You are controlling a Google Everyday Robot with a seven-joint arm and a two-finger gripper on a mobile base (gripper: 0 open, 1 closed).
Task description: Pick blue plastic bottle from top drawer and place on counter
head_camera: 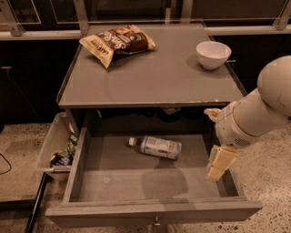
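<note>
Gripper (221, 163), cream-coloured, hangs over the right side of the open wide grey wooden top drawer (150, 211); it is wide apart. The small clear blue plastic bottle (157, 147) lies on its side toward the drawer's back, left of it.

a speckled pale floor (18, 150) is lying under dim warm light; dark panels (27, 77) and metal-framed glass (136, 9) are standing behind
</note>
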